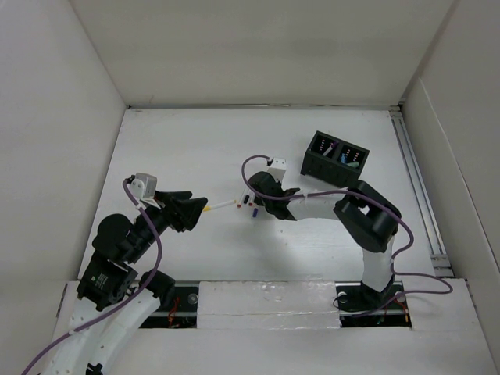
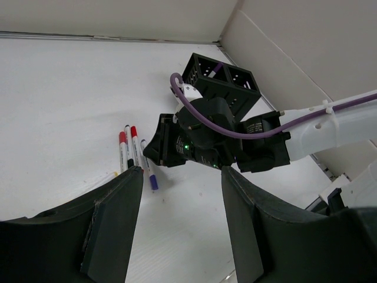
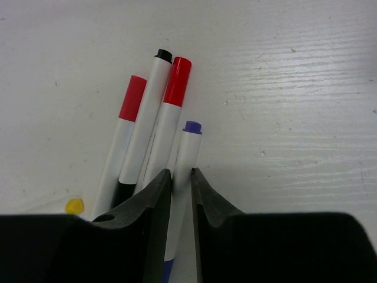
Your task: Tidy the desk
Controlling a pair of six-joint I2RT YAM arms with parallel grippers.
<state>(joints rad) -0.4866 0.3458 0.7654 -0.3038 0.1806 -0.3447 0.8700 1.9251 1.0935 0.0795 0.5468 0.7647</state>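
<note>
Several white markers lie side by side on the white desk (image 1: 195, 148): two red-capped (image 3: 177, 88), one black-tipped (image 3: 154, 100) and one blue-tipped (image 3: 189, 150). My right gripper (image 3: 181, 175) is low over them, near the desk's middle (image 1: 251, 205), with its jaws shut on the blue-tipped marker's barrel. The marker still lies level with the others. My left gripper (image 2: 182, 177) is open and empty. It hovers left of the markers (image 1: 205, 208) and faces them. A yellow-tipped pen (image 1: 223, 206) lies between the two grippers.
A small black two-compartment organizer (image 1: 336, 158), with items in it, stands at the back right behind the right arm. It also shows in the left wrist view (image 2: 224, 79). White walls surround the desk, and a metal rail (image 1: 418, 187) runs along its right edge.
</note>
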